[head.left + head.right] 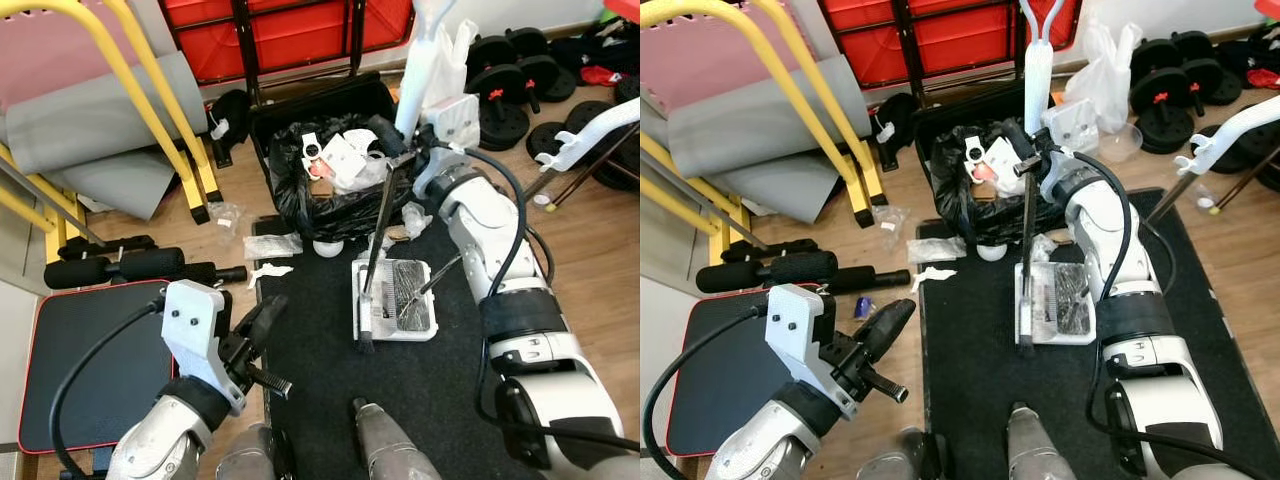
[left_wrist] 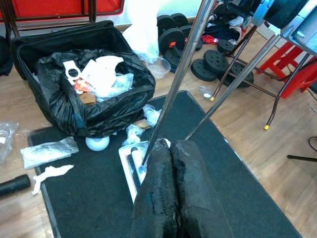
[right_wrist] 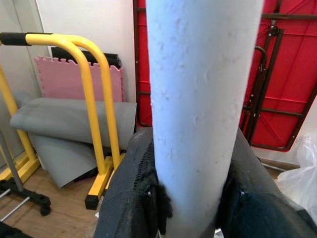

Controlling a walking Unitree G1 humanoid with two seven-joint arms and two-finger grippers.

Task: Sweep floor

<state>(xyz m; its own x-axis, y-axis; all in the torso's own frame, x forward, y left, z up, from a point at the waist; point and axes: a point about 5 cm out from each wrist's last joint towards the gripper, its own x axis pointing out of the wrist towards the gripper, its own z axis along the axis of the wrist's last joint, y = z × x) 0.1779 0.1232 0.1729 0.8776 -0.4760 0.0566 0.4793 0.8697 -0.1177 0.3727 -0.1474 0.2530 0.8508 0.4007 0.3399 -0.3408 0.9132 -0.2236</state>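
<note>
Far left: black pad with red edge [image 1: 90, 380] on the wood floor [image 1: 150, 225], black foam rollers [image 1: 140, 266] and yellow frame legs [image 1: 190, 150] above it. Left tool [image 1: 262, 322] hangs low at the mat's left edge, fingers pressed together, holding nothing.

Near it, loose litter not yet collected: clear wrapper [image 1: 272, 245], white scrap [image 1: 268, 270], white ball [image 1: 328, 248] just below the bin.

Centre: black mat [image 1: 330, 380] with the white dustpan [image 1: 395, 300] lying on it, dark debris inside. A thin dark broom stick [image 1: 380, 235] rises from the pan toward the right arm. Black-bag-lined bin [image 1: 330, 180], full of paper rubbish, sits just behind the pan.

Right: right tool [image 1: 1032, 150] is closed around the pale upright handle [image 1: 1038, 75]; right wrist view shows the fingers [image 3: 129, 198] clamped on both sides of it. Weight plates [image 1: 510, 85] lie further right.

Step, by my read: mid-sweep, pan partly loaded, or about to be emptied into the bin. Next move likely needs the pan lifted level by the handle and tipped over the bin, then sweeping the wrapper, scrap and ball. Risk: debris spilling back onto the mat.
</note>
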